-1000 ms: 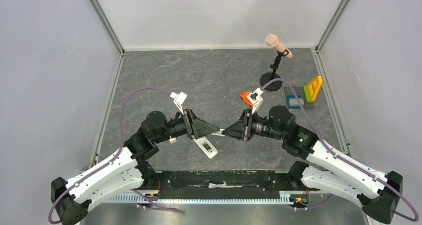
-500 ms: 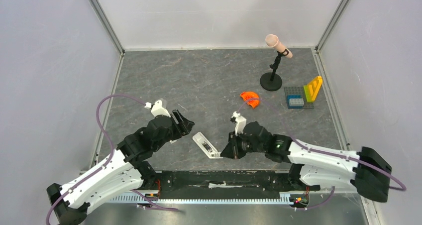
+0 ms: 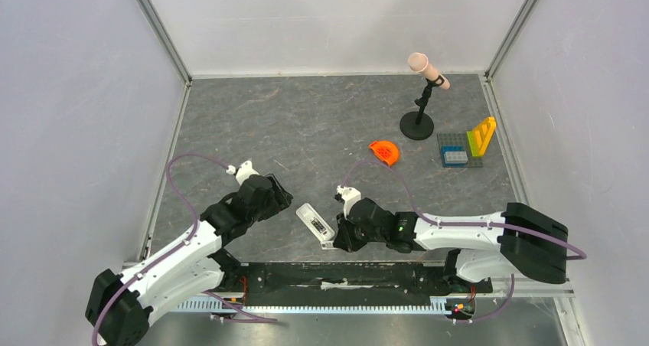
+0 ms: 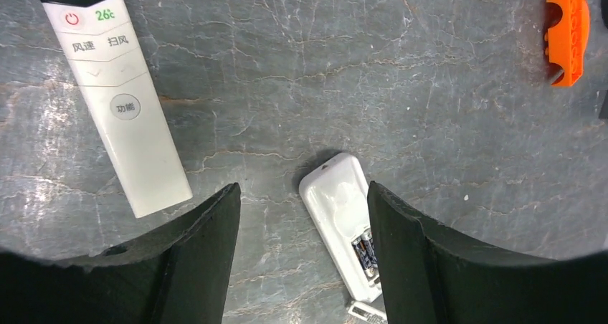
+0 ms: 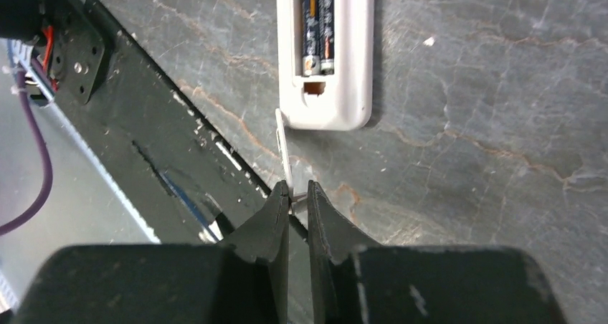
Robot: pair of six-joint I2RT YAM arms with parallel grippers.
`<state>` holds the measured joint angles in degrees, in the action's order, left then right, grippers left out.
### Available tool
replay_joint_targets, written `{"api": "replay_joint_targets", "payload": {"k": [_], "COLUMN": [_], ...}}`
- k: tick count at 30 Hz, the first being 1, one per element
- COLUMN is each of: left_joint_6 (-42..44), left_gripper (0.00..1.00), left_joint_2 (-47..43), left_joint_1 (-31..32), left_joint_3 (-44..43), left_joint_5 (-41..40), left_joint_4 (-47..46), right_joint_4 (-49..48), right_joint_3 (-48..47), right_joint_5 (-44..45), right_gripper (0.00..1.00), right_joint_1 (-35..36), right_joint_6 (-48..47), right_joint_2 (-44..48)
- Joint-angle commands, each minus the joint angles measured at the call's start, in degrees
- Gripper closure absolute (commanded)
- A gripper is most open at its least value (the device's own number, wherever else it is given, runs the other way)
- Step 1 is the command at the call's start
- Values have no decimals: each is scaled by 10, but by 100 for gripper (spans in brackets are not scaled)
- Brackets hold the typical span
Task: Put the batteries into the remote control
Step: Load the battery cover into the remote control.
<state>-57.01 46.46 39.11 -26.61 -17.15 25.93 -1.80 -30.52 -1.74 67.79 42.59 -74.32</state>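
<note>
Left tool (image 4: 301,190) spread wide, right tool (image 5: 297,195) pinched narrow

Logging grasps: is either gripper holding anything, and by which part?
The right gripper pinches a thin white piece, likely the battery cover, by its end farthest from the remote. The left gripper is open, holding nothing.

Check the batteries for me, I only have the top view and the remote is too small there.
Observer: The right wrist view shows two batteries lying side by side in the remote's open recess.
Operator: Is the right gripper holding anything?
Observer: Yes. The right gripper is shut on a thin white cover, held on edge just off the remote's end.
Operator: And the left?
Observer: The left gripper is open above the remote, fingers wide apart with nothing between them.
</note>
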Motion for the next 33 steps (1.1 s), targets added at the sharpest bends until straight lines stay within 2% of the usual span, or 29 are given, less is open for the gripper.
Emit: {"api": "replay_joint_targets", "payload": {"k": [1, 8, 11, 19, 24, 33], "left_joint_6": [-7, -8, -9, -2, -5, -26], "left_gripper": [30, 30, 31, 32, 32, 32], "left_joint_2": [12, 46, 57, 41, 17, 37], "left_joint_1": [-34, -51, -54, -56, -56, -56], "left_joint_3": [20, 38, 41, 42, 53, 77], "left_joint_5": [75, 117, 124, 136, 144, 193], "left_joint_4": [-86, -132, -143, -122, -102, -102], "right_joint_4": [-34, -2, -1, -14, -32, -82], "right_joint_3": [-26, -20, -19, -38, -48, -71], "right_joint_5": [55, 149, 154, 20, -56, -182], "right_gripper": [100, 100, 100, 100, 100, 100], "right_joint_1": [3, 3, 3, 2, -40, -121], "right_joint_6": [-14, 9, 10, 18, 40, 98], "right_joint_2": [-18, -11, -4, 26, 33, -57]}}
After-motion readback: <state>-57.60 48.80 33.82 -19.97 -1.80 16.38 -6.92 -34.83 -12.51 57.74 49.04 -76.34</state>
